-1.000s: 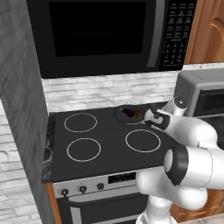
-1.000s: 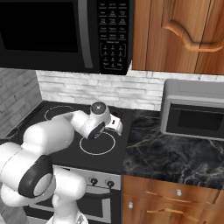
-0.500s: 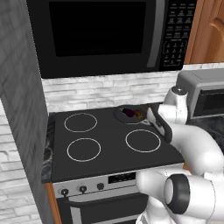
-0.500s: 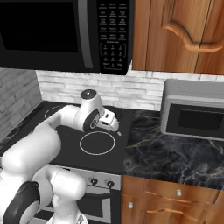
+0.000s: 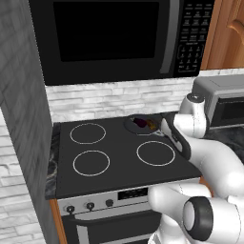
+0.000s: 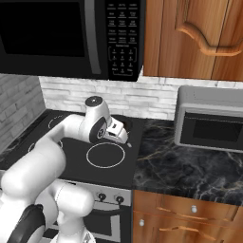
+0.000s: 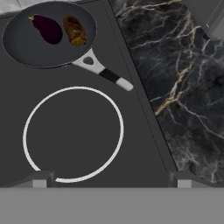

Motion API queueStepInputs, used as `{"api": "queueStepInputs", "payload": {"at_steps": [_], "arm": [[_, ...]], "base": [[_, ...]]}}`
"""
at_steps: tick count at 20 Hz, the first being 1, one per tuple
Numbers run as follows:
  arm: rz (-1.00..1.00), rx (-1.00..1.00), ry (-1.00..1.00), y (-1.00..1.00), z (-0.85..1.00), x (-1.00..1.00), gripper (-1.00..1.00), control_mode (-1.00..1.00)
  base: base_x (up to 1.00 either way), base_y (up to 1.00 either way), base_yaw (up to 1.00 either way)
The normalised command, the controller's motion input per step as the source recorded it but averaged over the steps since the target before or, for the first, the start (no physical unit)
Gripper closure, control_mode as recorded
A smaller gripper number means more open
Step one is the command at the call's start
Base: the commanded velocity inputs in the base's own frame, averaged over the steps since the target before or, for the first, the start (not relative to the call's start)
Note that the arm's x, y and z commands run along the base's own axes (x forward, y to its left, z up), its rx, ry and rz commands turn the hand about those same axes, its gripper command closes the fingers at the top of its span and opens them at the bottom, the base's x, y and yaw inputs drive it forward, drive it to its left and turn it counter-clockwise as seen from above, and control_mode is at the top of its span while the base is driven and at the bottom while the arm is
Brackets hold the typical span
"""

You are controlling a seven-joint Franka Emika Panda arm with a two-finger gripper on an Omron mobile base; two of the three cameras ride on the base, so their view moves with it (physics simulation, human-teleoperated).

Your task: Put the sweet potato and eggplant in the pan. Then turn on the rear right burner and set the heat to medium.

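Nearest you, the stove's control panel (image 5: 124, 194) fronts the black glass cooktop (image 5: 121, 164). Your gripper (image 7: 109, 178) hangs wide open and empty over the near right ring (image 7: 73, 133). Farther back, the pan (image 7: 26, 43) sits on the rear right burner, holding the eggplant (image 7: 47, 28) and sweet potato (image 7: 75, 30) side by side. Marble counter (image 7: 183, 100) lies right; microwave (image 5: 119, 33) above.

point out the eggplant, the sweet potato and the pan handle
eggplant (image 7: 47, 29), hand view, middle of its purple body
sweet potato (image 7: 75, 30), hand view, middle of the brown lump
pan handle (image 7: 110, 76), hand view, dark grip partway along
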Motion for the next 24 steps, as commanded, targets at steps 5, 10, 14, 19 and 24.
{"api": "queueStepInputs", "payload": {"at_steps": [5,10,14,19,24], "arm": [[0.00,0.00,0.00,0.00,0.00,0.00,-1.00,-1.00],[0.00,0.00,0.00,0.00,0.00,0.00,-1.00,-1.00],[0.00,0.00,0.00,0.00,0.00,0.00,-1.00,-1.00],[0.00,0.00,0.00,0.00,0.00,0.00,-1.00,1.00],[0.00,0.00,0.00,0.00,0.00,0.00,-1.00,1.00]], "base": [[0.00,0.00,0.00],[0.00,0.00,0.00],[0.00,0.00,0.00],[-0.03,0.00,0.00],[-0.53,0.00,0.00]]}}
